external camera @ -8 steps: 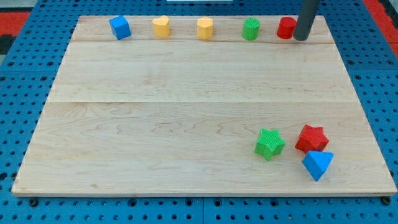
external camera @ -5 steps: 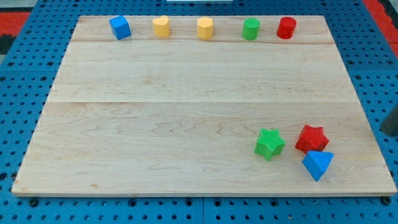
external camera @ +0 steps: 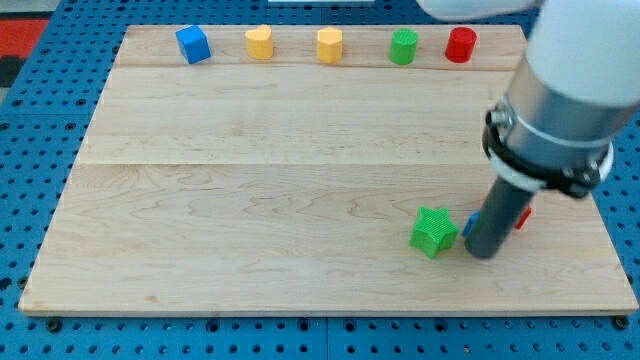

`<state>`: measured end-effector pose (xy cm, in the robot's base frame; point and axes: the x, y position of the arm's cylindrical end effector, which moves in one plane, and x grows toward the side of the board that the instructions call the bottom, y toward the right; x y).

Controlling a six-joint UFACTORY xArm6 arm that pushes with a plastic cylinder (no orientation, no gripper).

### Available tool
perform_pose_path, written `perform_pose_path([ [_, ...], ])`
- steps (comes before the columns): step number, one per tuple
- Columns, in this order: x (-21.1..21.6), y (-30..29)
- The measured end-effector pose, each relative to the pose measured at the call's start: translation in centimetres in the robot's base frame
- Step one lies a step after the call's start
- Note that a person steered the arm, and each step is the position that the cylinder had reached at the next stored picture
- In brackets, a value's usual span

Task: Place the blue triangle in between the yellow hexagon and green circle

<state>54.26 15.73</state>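
my tip (external camera: 481, 252) is down on the wooden board (external camera: 250, 200), just at 3 o'clock of the green star (external camera: 433, 231); there's no claw, only a rod. blue triangle (external camera: 470, 220) is mostly hidden behind the rod, just a blue sliver, red star (external camera: 523, 215) peeking at its 3 o'clock. far at 12 o'clock sit blue cube (external camera: 192, 44), yellow heart (external camera: 259, 42), yellow hexagon (external camera: 330, 45), green circle (external camera: 404, 46), red circle (external camera: 460, 44).

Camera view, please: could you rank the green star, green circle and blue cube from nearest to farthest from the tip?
1. Green star, just to the view's left of my tip.
2. Green circle, top row, right of centre.
3. Blue cube, top row, far left.
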Motion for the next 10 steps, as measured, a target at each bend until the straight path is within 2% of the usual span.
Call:
perform_pose_path([
  [1, -2.6, 0.1],
  [3, -3.7, 2.9],
  [6, -13.4, 2.9],
  [8, -20.3, -0.9],
  [10, -21.1, 2.9],
])
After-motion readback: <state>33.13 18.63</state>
